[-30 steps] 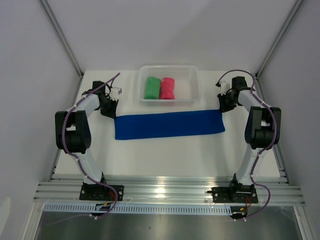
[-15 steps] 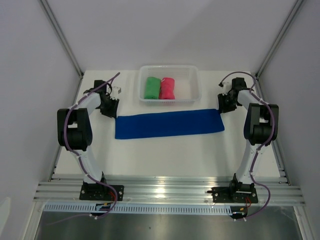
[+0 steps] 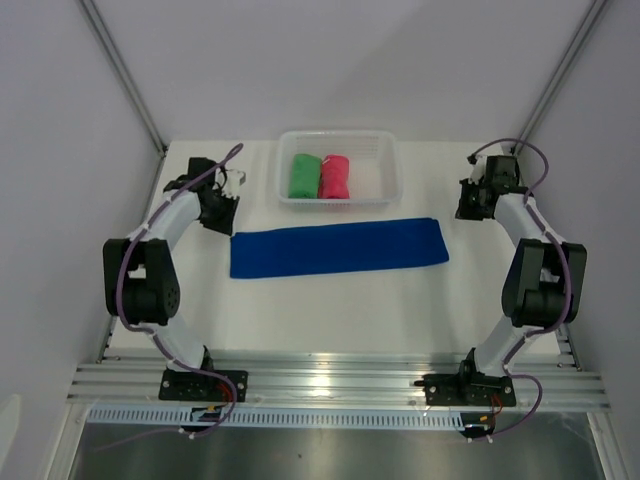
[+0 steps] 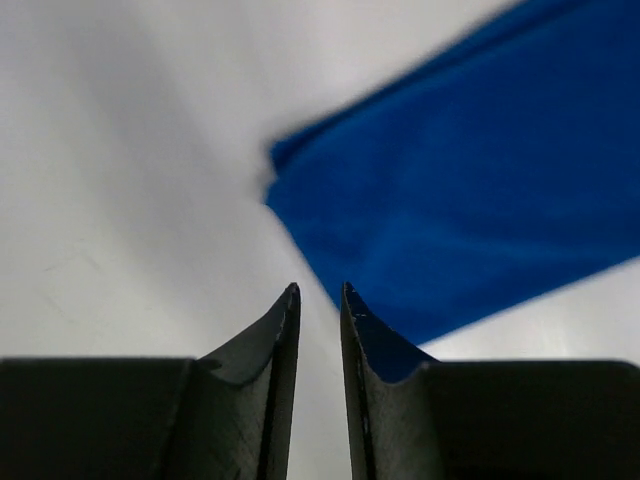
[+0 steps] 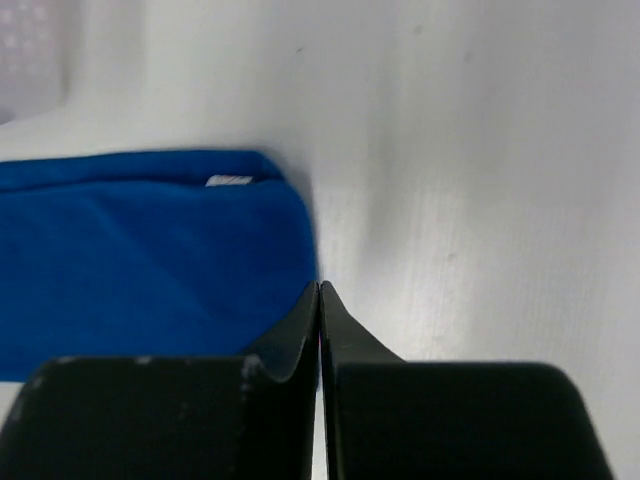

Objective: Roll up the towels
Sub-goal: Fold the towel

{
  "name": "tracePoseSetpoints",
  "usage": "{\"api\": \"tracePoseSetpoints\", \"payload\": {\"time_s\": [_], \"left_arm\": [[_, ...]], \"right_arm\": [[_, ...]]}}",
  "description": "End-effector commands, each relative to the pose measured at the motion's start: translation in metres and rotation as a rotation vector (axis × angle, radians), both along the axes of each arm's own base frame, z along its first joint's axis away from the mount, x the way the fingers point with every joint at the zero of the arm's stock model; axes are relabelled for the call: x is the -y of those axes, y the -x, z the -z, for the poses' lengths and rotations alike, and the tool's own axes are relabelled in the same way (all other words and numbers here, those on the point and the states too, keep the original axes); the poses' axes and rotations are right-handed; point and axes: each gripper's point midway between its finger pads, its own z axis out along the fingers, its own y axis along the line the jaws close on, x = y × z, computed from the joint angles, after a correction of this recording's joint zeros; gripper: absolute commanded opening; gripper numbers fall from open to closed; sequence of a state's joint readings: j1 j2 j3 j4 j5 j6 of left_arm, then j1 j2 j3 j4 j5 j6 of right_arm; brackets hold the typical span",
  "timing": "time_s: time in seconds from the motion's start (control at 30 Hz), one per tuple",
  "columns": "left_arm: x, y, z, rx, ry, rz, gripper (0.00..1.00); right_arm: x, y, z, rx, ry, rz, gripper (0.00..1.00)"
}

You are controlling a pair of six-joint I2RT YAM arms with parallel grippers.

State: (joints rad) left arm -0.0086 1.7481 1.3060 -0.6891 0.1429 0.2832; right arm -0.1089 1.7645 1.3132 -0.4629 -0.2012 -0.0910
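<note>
Blue towel (image 3: 338, 247) is laid flat on the table (image 3: 330, 310) as a long folded strip, just in front of the white basket (image 3: 392, 172). Green towel (image 3: 302, 175) and pink towel (image 3: 336, 176) are seen rolled inside it. Left gripper (image 4: 318, 290) is held just beside the strip's left end, jaws slightly parted, nothing gripped. Right gripper (image 5: 319, 285) is closed and empty, apart from the right end. Risk judged: if one layer alone is pinched, or the ends are started unevenly, a loose, skewed roll is likely.

Bright, even light's coming from overhead; shadows are falling soft on the bench (image 3: 330, 300). Up front the rail (image 3: 330, 378) is glaring. Wrist cams are blurring close up: blue towel (image 4: 480, 180) edges are smearing, esp. left view.
</note>
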Motion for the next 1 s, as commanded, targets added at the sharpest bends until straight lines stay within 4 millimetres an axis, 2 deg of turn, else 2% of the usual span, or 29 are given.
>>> {"api": "tracePoseSetpoints", "payload": {"time_s": [0.0, 0.03, 0.07, 0.1, 0.17, 0.23, 0.4, 0.43, 0.57, 0.67, 0.77, 0.87, 0.97], "left_arm": [[0.049, 0.052, 0.002, -0.093, 0.033, 0.161, 0.25], [0.052, 0.065, 0.012, -0.133, 0.031, 0.167, 0.25], [0.056, 0.069, 0.016, -0.148, 0.035, 0.163, 0.25], [0.056, 0.077, 0.025, -0.172, 0.028, 0.166, 0.25], [0.048, 0.081, 0.036, -0.197, -0.019, 0.163, 0.26], [0.041, 0.081, 0.044, -0.223, -0.056, 0.156, 0.26], [0.026, 0.096, 0.069, -0.360, -0.140, 0.153, 0.27], [0.024, 0.101, 0.074, -0.381, -0.149, 0.159, 0.27], [0.013, 0.118, 0.088, -0.433, -0.196, 0.179, 0.28], [0.007, 0.120, 0.093, -0.432, -0.226, 0.185, 0.27], [0.009, 0.118, 0.091, -0.417, -0.220, 0.198, 0.27], [0.012, 0.114, 0.084, -0.378, -0.205, 0.218, 0.28], [0.019, 0.110, 0.076, -0.361, -0.164, 0.230, 0.29]], "right_arm": [[-0.047, 0.022, -0.001, 0.009, -0.139, 0.000, 0.00], [-0.060, 0.029, 0.003, 0.000, -0.170, -0.014, 0.00], [-0.074, 0.042, 0.014, -0.031, -0.212, -0.040, 0.00], [-0.091, 0.045, 0.015, -0.027, -0.241, -0.053, 0.00], [-0.101, 0.053, 0.026, -0.039, -0.275, -0.054, 0.00], [-0.102, 0.059, 0.040, -0.081, -0.300, -0.020, 0.00], [-0.075, 0.080, 0.075, -0.215, -0.238, 0.110, 0.00], [-0.057, 0.082, 0.080, -0.235, -0.229, 0.171, 0.00], [-0.038, 0.098, 0.092, -0.314, -0.181, 0.242, 0.00], [-0.035, 0.102, 0.094, -0.324, -0.170, 0.251, 0.00], [-0.033, 0.100, 0.087, -0.301, -0.167, 0.255, 0.00], [-0.028, 0.088, 0.067, -0.239, -0.173, 0.261, 0.00], [-0.021, 0.075, 0.040, -0.152, -0.196, 0.293, 0.10]]}}
